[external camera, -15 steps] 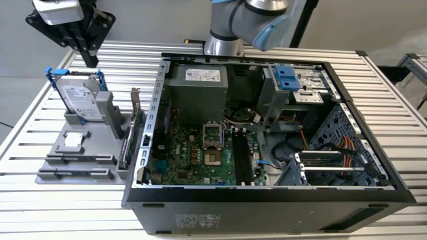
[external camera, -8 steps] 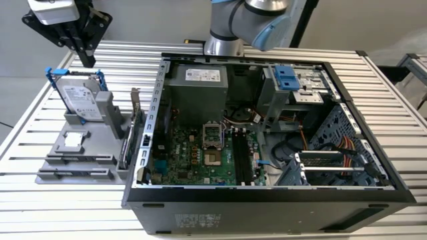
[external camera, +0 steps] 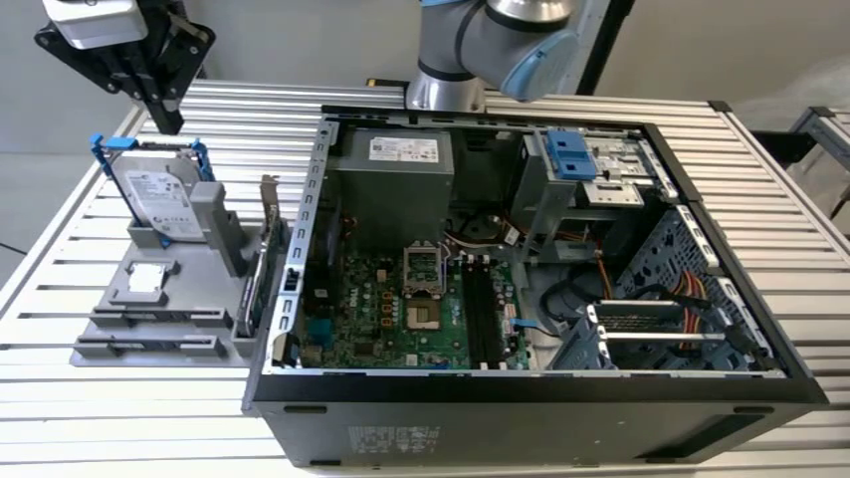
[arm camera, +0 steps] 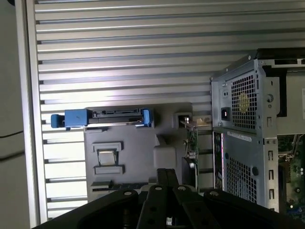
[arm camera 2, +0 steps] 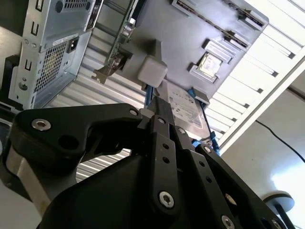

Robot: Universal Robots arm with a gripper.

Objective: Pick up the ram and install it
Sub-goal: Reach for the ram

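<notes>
Hovering well clear above the blue top edge of the upright hard drive (external camera: 166, 199), the gripper (external camera: 171, 125) has its fingers drawn together. Bare desk (external camera: 133, 418) lies open on the exterior view's left of the grey holder (external camera: 119, 329), whose other edge sits just beside the open case (external camera: 317, 199) wall. I cannot pick out the ram with certainty.

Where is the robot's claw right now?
In the exterior view the gripper hangs upper left, above the hard drive standing in the gray holder beside the computer case.
</notes>
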